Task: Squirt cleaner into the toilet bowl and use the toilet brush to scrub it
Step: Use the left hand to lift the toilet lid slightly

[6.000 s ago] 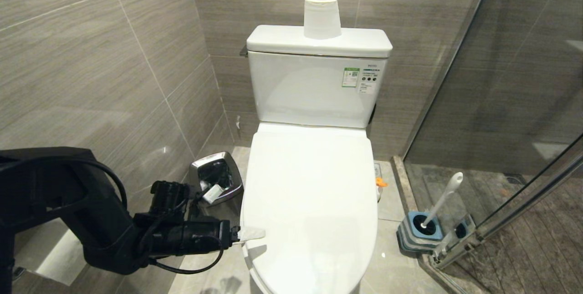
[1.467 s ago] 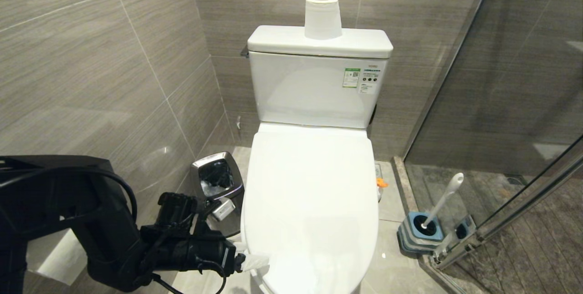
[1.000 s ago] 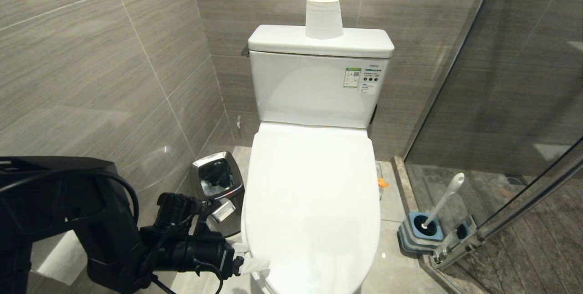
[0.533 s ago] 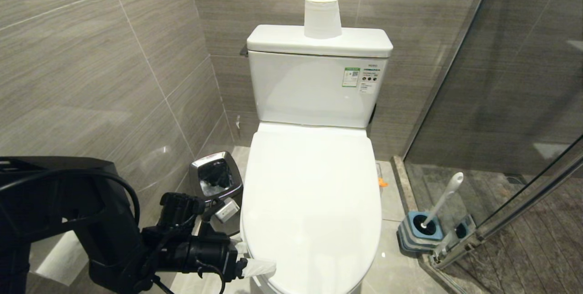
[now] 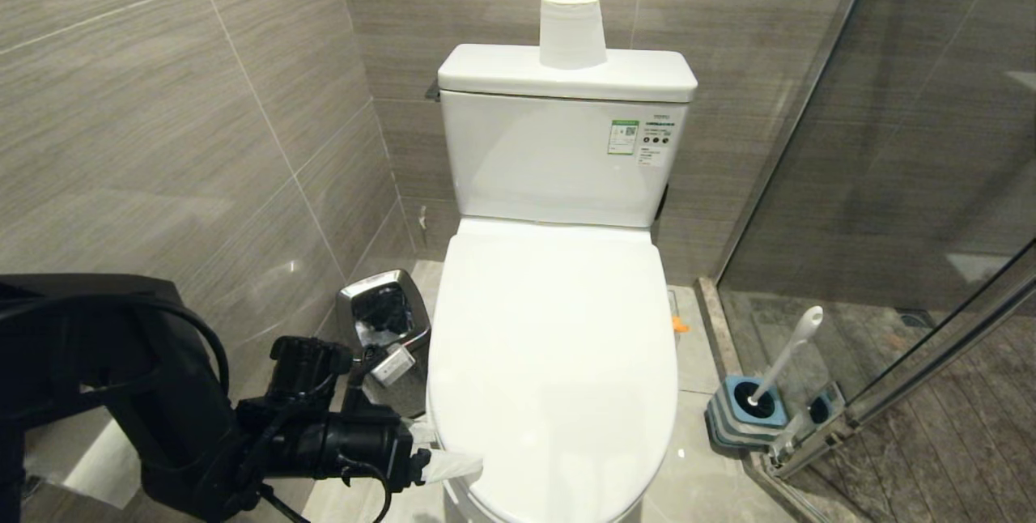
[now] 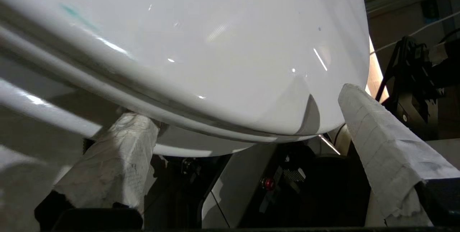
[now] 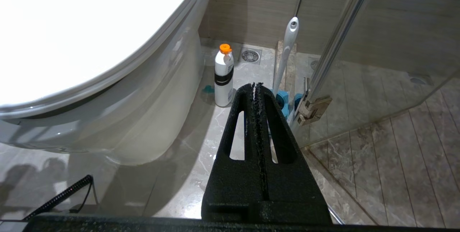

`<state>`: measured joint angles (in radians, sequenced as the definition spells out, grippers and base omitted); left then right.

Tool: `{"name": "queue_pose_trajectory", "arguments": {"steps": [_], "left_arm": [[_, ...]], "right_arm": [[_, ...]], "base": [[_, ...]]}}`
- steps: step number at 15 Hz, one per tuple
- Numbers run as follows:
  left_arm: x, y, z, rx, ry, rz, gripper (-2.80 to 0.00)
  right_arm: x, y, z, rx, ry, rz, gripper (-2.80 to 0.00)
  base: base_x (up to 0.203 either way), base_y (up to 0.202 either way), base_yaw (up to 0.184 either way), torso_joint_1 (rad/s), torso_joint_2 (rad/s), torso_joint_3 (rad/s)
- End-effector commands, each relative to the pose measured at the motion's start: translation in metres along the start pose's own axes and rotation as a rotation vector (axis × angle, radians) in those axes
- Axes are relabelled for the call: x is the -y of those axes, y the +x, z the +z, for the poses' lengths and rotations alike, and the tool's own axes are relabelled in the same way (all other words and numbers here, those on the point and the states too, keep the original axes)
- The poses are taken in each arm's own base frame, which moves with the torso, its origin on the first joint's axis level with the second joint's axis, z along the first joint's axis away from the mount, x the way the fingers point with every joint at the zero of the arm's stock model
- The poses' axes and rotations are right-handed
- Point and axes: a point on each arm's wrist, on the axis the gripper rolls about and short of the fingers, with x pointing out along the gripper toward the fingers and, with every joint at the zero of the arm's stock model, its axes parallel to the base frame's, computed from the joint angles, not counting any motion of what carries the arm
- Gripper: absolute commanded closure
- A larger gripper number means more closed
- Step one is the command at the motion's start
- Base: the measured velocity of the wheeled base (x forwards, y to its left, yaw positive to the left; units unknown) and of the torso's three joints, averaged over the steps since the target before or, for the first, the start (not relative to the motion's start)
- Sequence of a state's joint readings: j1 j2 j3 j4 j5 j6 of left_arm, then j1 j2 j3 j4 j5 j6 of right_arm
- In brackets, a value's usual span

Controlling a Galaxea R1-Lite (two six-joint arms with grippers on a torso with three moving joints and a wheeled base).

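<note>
A green-and-white sticker (image 5: pixel 623 137) with tiny unreadable print is stuck on the white cistern (image 5: pixel 558 159); a paper roll (image 5: pixel 572 29) stands on it. Grey wall tiles, a stone floor and a glass shower screen (image 5: pixel 914 183) are seen. The toilet bowl (image 5: pixel 554 361) is covered by its lowered lid. The left gripper (image 5: pixel 441 458), jaws wide and paper-wrapped, is set at the lid's front-left edge. The right gripper (image 7: pixel 256 88) is pressed closed, empty. The toilet brush (image 5: pixel 789 353) is stood in its blue holder (image 5: pixel 749 414). An orange-capped bottle (image 7: pixel 223 75) is placed beside the bowl; its label is unreadable.
</note>
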<state>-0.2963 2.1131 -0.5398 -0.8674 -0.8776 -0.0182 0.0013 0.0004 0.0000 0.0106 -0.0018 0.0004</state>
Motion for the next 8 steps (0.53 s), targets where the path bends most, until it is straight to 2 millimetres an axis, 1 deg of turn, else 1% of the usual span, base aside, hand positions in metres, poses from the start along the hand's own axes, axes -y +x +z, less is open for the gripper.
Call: {"name": "queue_pose_trajectory", "arguments": {"steps": [1, 4, 8], "left_arm": [[0.0005, -0.0064, 0.0064, 0.028, 0.009, 0.015, -2.8], [0.0024, -0.0122, 0.0077, 0.036, -0.006, 0.024, -2.8], [0.0057, -0.0097, 0.0072, 0.027, -0.009, 0.009, -2.8]], "right_arm": [[0.0, 0.0, -0.0005, 0.0, 0.0, 0.001, 0.0], [0.0, 0.0, -0.0005, 0.0, 0.0, 0.001, 0.0], [0.0, 0.0001, -0.0005, -0.001, 0.0, 0.001, 0.0]], "base": [[0.0, 0.0, 0.0, 0.0, 0.0, 0.0], [0.0, 0.0, 0.0, 0.0, 0.0, 0.0], [0.0, 0.0, 0.0, 0.0, 0.0, 0.0]]}}
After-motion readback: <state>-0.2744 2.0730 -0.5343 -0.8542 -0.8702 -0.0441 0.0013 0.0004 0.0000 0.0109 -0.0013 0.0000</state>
